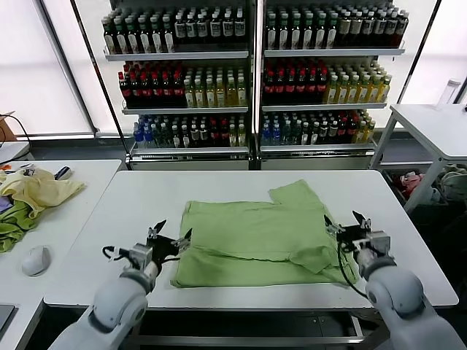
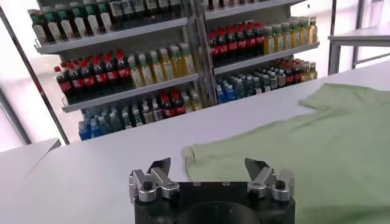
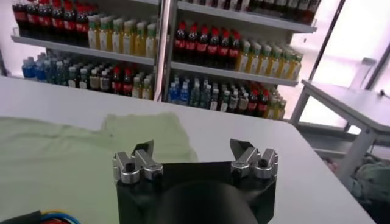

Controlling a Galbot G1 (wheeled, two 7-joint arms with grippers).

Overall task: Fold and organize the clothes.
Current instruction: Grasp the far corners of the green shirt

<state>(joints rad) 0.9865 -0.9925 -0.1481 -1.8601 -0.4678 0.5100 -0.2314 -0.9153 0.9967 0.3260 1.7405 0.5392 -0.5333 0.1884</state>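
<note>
A light green short-sleeved shirt [image 1: 255, 233] lies partly folded on the white table [image 1: 146, 197], plain side up, with one sleeve pointing to the far right. It also shows in the left wrist view [image 2: 304, 140] and in the right wrist view [image 3: 55, 158]. My left gripper [image 1: 170, 235] is open and empty just left of the shirt's near left edge; it shows in its wrist view [image 2: 210, 165]. My right gripper [image 1: 344, 221] is open and empty at the shirt's right edge; it shows in its wrist view [image 3: 194, 149].
A second white table [image 1: 66, 219] on the left holds a yellow-green cloth pile [image 1: 33, 193] and a white mouse [image 1: 35, 259]. Shelves of bottles [image 1: 248, 73] stand behind. Another white table [image 1: 434, 127] stands at the far right.
</note>
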